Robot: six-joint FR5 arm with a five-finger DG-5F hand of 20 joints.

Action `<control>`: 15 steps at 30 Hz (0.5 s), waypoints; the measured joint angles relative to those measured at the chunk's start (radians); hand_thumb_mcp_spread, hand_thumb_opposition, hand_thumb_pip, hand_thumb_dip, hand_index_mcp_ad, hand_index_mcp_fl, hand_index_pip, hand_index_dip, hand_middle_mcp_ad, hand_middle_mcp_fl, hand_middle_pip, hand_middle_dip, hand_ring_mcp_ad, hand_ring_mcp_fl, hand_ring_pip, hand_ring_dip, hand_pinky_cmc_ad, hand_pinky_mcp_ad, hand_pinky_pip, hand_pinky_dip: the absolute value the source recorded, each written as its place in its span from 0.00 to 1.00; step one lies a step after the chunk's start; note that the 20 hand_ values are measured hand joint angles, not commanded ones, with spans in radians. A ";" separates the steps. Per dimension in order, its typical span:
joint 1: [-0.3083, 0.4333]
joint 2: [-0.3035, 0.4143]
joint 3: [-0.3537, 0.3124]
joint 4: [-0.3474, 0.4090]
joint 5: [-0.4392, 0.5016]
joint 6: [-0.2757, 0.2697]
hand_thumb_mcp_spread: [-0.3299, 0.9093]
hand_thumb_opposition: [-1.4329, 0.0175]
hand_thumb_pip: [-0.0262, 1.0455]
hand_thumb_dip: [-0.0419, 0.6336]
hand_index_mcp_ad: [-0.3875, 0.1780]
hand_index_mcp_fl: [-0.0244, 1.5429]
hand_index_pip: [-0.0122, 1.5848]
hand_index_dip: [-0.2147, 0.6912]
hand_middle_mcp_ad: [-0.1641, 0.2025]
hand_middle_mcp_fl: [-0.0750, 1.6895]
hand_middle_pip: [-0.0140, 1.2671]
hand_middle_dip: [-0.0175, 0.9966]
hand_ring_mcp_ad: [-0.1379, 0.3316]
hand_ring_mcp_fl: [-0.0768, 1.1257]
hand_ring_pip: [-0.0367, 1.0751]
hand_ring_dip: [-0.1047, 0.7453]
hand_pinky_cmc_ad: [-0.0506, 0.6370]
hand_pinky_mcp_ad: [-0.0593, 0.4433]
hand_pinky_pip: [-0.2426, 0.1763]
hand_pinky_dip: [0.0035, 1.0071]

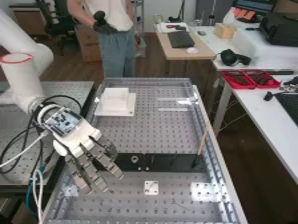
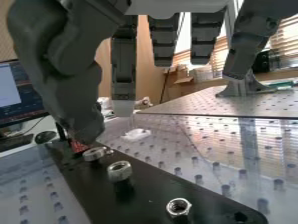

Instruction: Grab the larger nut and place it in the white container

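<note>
And there we had it: the hand (image 1: 93,173) hung over the left part of the bench (image 1: 133,202), its fingers spread and fairly straight, nothing pinched between them and the thumb (image 2: 78,107). In the high view we saw it partly covering the left end of the black bar (image 1: 174,163), and in the wrist view we had all three parts in a row. There was the larger nut (image 2: 120,174), standing on the bar right between the smaller nut (image 2: 171,207) and the bearing (image 2: 94,155), apart from both! The white container (image 1: 116,101) sat near the bench's far left corner, upright, well apart from the hand. Nearer our end, we spotted a white plate (image 1: 151,188) just this side of the bar, and a thin stick (image 1: 202,142) by the right edge.
</note>
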 joint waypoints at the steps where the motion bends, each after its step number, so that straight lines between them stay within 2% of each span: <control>1: 0.001 -0.004 -0.004 0.022 0.004 -0.010 0.53 0.39 0.70 0.39 0.49 0.03 0.96 0.41 0.69 0.05 0.12 0.22 0.71 0.07 0.11 0.24 0.56 0.77 0.36 0.46; 3: 0.004 -0.013 -0.013 0.058 0.016 -0.027 0.53 0.39 0.70 0.41 0.49 0.03 0.97 0.42 0.69 0.05 0.12 0.22 0.71 0.07 0.11 0.24 0.56 0.77 0.36 0.46; 15: 0.016 -0.041 -0.019 0.102 0.040 -0.054 0.53 0.39 0.74 0.41 0.49 0.03 0.98 0.45 0.69 0.05 0.12 0.24 0.70 0.07 0.11 0.24 0.55 0.77 0.36 0.46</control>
